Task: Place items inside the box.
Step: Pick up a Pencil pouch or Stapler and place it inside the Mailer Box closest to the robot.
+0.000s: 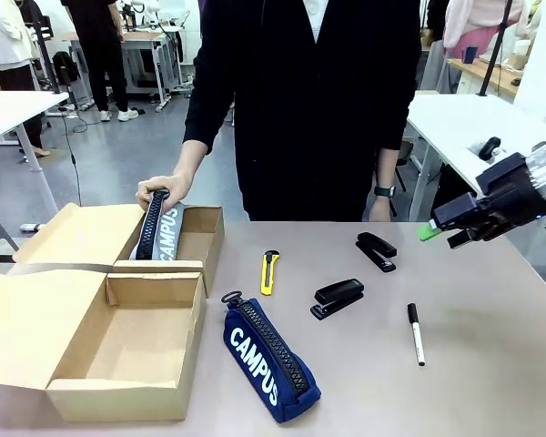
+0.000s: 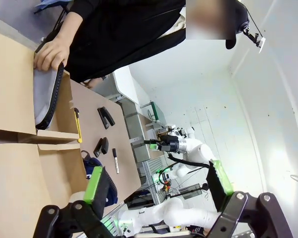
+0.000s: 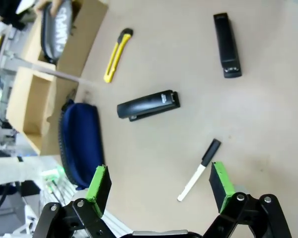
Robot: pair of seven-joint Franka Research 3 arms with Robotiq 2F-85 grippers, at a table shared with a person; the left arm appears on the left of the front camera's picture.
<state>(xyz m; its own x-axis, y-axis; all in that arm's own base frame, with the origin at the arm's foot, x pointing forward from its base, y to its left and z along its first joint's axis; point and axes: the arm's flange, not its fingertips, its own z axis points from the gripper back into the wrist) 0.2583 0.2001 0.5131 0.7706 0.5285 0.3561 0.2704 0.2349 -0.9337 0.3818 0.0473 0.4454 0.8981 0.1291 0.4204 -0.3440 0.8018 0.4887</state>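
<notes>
The long tan box (image 1: 155,278) lies open at the near left, its wide lid flap spread to the left, nothing inside. A navy "CAMPUS" pencil case (image 1: 268,360) (image 3: 79,144) lies beside it. On the table are a yellow utility knife (image 1: 269,271) (image 3: 117,54), two black staplers (image 1: 338,298) (image 1: 376,250) and a marker (image 1: 416,333) (image 3: 198,171). My right gripper (image 1: 439,235) (image 3: 159,186) hangs open above the table's right side, over the marker, holding nothing. Well off the items, my left gripper (image 2: 159,186) is open and holds nothing.
A shorter cardboard box (image 1: 205,238) stands behind the long one. The person's hand (image 1: 164,188) holds a grey-black pencil case (image 1: 159,232) in it. The person stands at the far edge. Bare tabletop lies at the near right.
</notes>
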